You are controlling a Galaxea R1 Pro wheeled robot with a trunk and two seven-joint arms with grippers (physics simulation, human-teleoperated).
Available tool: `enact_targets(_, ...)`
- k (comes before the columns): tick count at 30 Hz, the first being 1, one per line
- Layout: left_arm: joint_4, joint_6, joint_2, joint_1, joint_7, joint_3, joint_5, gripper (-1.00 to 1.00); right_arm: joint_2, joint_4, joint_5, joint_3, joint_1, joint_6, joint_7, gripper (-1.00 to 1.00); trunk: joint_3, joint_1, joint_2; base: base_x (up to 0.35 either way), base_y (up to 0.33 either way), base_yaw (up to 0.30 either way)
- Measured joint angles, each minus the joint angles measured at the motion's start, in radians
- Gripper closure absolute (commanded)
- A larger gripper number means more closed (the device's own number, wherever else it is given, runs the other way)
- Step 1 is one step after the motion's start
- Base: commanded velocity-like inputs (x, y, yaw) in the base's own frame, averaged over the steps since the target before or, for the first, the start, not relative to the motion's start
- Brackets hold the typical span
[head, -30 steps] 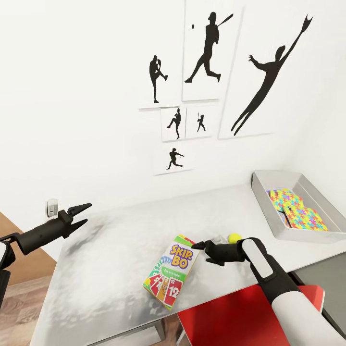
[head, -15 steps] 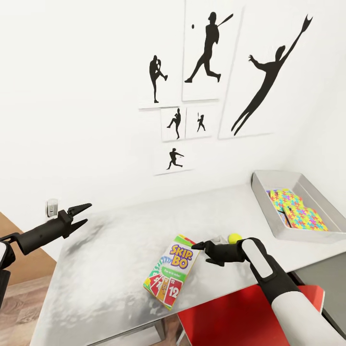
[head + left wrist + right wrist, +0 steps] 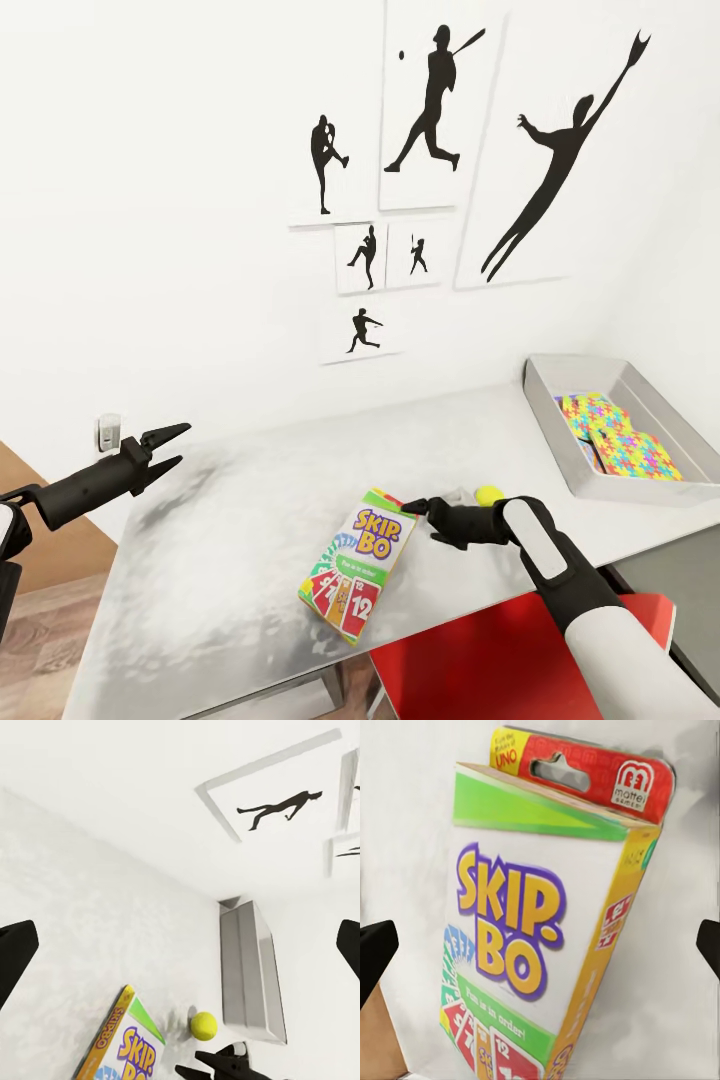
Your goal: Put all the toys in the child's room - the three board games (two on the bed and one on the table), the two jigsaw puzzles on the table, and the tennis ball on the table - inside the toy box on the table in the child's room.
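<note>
Head view: SKIP-BO box (image 3: 357,566) flat on desk (image 3: 230,520); right gripper (image 3: 412,507) spread, just beside its top edge. Tennis ball (image 3: 489,493) behind gripper. Jigsaw puzzles (image 3: 615,440) inside toy box (image 3: 560,440). Left gripper (image 3: 172,447) spread, well apart.

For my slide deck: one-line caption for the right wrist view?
Open right gripper facing the SKIP-BO game box lying on the grey table.
</note>
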State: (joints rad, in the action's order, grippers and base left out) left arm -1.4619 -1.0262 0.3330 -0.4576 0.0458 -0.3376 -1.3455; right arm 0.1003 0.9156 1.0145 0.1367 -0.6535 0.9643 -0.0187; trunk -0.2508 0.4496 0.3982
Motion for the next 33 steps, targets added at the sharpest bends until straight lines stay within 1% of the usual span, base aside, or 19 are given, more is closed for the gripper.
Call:
enact_targets(9, 0.0, 0.0, 0.0, 0.0, 0.0, 0.0, 0.0, -1.0, 0.0, -0.01, 0.0, 0.001, -0.001, -0.023, 0.0, -1.0, 0.0, 0.0, 0.0, 0.0, 0.0, 0.0)
enact_targets(14, 0.0, 0.0, 0.0, 0.0, 0.0, 0.0, 0.0, -1.0, 0.0, -0.015, -0.01, 0.003, -0.001, -0.034, 0.0, -1.0, 0.0, 0.0, 0.0, 0.0, 0.0, 0.0)
enact_targets(17, 0.0, 0.0, 0.0, 0.0, 0.0, 0.0, 0.0, -1.0, 0.0, -0.023, -0.019, 0.003, -0.001, -0.05, 0.0, -1.0, 0.0, 0.0, 0.0, 0.0, 0.0, 0.0)
enact_targets(23, 0.0, 0.0, 0.0, 0.0, 0.0, 0.0, 0.0, -1.0, 0.0, -0.065, -0.041, 0.004, -0.001, -0.117, 0.006, -1.0, 0.0, 0.0, 0.0, 0.0, 0.0, 0.0)
enact_targets(27, 0.0, 0.0, 0.0, 0.0, 0.0, 0.0, 0.0, -1.0, 0.0, -0.076, -0.045, 0.011, -0.001, -0.135, 0.008, -1.0, 0.0, 0.0, 0.0, 0.0, 0.0, 0.0)
enact_targets(30, 0.0, 0.0, 0.0, 0.0, 0.0, 0.0, 0.0, -1.0, 0.0, -0.084, -0.048, 0.03, -0.001, -0.147, 0.009, -1.0, 0.0, 0.0, 0.0, 0.0, 0.0, 0.0)
enact_targets(33, 0.0, 0.0, 0.0, 0.0, 0.0, 0.0, 0.0, -1.0, 0.0, -0.086, -0.049, 0.037, -0.001, -0.15, 0.01, -1.0, 0.0, 0.0, 0.0, 0.0, 0.0, 0.0)
